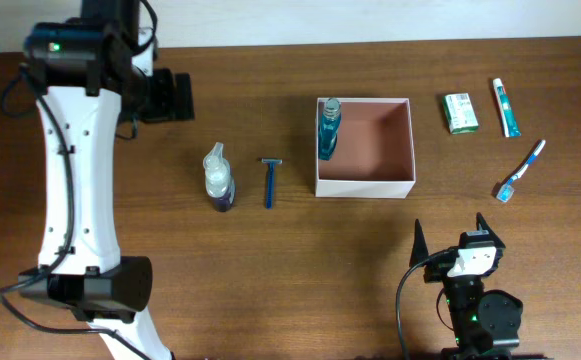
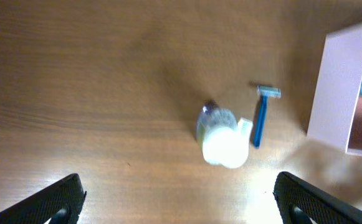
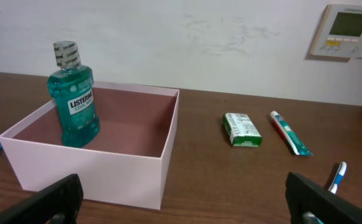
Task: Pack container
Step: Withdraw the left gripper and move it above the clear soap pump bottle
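The container (image 1: 365, 185), a square white-walled box with a pinkish inside, stands mid-table, with a blue mouthwash bottle (image 1: 328, 128) upright in its back left corner. A clear spray bottle (image 1: 218, 177) and a blue razor (image 1: 269, 182) lie left of it. My left gripper (image 1: 178, 97) hovers open at the back left, away from them. In the left wrist view the spray bottle (image 2: 223, 137), the razor (image 2: 261, 115) and the container (image 2: 339, 87) lie ahead of the empty left gripper (image 2: 181, 205). My right gripper (image 1: 450, 232) is open in front of the container (image 3: 93, 165) and the mouthwash (image 3: 75, 99).
Right of the container lie a green-and-white carton (image 1: 460, 113), a toothpaste tube (image 1: 506, 107) and a toothbrush (image 1: 521, 171). In the right wrist view the carton (image 3: 242, 129), toothpaste (image 3: 288, 132) and toothbrush (image 3: 336, 176) show before a white wall with a thermostat (image 3: 346, 30).
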You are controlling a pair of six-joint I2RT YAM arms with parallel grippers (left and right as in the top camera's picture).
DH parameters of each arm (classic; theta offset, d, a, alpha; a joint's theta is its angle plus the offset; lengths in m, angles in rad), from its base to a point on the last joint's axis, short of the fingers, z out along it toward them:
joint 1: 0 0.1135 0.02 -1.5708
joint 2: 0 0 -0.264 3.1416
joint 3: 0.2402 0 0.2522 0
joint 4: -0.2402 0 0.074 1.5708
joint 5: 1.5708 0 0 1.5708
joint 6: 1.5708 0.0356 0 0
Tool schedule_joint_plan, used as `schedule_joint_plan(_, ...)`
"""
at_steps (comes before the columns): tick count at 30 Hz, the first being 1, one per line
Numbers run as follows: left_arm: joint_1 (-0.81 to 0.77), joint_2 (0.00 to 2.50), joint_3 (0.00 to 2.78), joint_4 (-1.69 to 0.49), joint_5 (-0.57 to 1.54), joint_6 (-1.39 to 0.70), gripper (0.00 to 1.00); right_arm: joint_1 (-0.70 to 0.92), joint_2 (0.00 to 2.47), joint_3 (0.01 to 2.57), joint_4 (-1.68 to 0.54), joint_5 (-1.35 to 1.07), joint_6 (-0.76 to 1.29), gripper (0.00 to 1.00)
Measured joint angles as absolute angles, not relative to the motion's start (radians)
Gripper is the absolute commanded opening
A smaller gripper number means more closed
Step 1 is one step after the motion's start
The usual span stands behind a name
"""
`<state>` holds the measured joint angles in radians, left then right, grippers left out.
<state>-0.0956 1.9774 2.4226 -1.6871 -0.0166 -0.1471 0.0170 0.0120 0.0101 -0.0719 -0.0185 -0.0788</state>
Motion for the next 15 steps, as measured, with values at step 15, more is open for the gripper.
schedule_joint_plan(15, -0.211, 1.974, 2.143, -1.621, 0.012, -0.038, 0.99, 0.017, 0.012, 0.010, -0.072, -0.019, -0.079, 0.99)
